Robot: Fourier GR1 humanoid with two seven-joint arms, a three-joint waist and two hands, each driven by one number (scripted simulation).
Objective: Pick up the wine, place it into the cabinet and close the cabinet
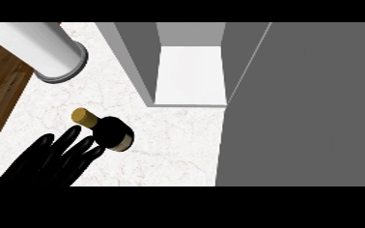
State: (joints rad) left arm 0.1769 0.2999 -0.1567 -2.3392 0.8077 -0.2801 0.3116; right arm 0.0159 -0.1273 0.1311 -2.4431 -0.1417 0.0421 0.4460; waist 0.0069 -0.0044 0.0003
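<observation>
The wine bottle [110, 130] stands upright on the marble counter [175, 145]. It is dark, with a tan cork top [84, 117] leaning toward the upper left. My left hand [50, 160] comes in from the lower left, open, with its straight fingers [71, 136] reaching up to the bottle's left side. I cannot tell whether they touch it. The cabinet [132, 58] stands open just behind and to the right of the bottle, showing its white shelf [189, 75]. Its grey door [296, 111] is swung out and fills the right side. My right hand does not show.
A pale grey cylinder [46, 48] with a dark rim lies at the upper left, over the counter's corner. The counter's left edge runs diagonally there, with a brown wooden floor [10, 84] beyond it. Bare marble lies between the bottle and the cabinet's opening.
</observation>
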